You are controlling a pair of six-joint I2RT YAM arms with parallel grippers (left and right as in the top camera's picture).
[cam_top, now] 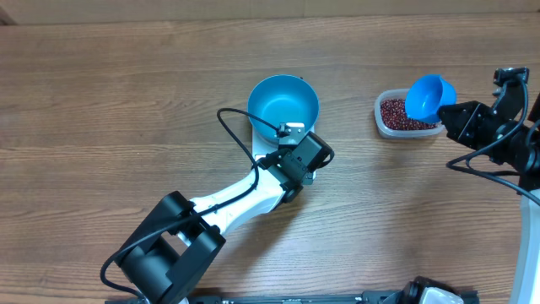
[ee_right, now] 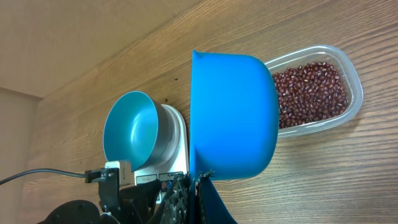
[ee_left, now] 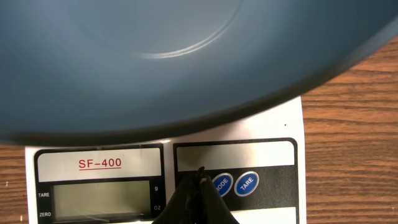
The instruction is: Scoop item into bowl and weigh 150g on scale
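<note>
Here: blue bowl [cam_top: 283, 103] sitting on scale [ee_left: 273, 134].
Left claw [ee_left: 201, 175] pinched shut, holding nothing, over scale buttons [ee_left: 246, 183]; right claw [ee_right: 200, 184] clamped on scoop [ee_right: 233, 115] over tub [ee_right: 356, 93] of beans [ee_right: 311, 87].

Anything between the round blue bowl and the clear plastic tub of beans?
Nothing: overhead shows bare wooden table between round blue bowl and clear plastic tub.

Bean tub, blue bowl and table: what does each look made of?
The tub: likely clear plastic; the beans show through its wall. The bowl: probably plastic, glossy; smooth blue inside with a soft highlight. The table: wood or wood-look laminate; grain lines run across it.
</note>
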